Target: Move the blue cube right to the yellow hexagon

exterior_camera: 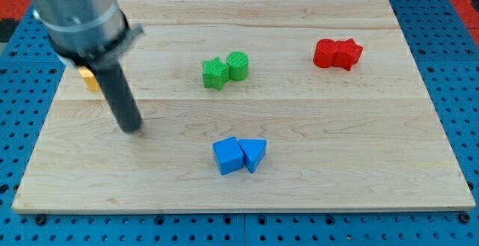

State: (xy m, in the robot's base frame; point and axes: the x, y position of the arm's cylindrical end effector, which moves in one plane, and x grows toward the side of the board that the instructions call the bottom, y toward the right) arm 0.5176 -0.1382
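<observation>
The blue cube (227, 156) lies on the wooden board (337, 126) at the lower middle, touching a blue triangular block (254, 154) on its right. A yellow block (90, 78) shows at the view's left, mostly hidden behind the arm, so its shape cannot be made out. My tip (132, 128) rests on the board left of the blue cube and below the yellow block, touching no block.
A green star-like block (215, 72) and a green cylinder (238, 65) sit together at the upper middle. Two red blocks (337, 54) sit together at the upper right. A blue pegboard (456, 66) surrounds the board.
</observation>
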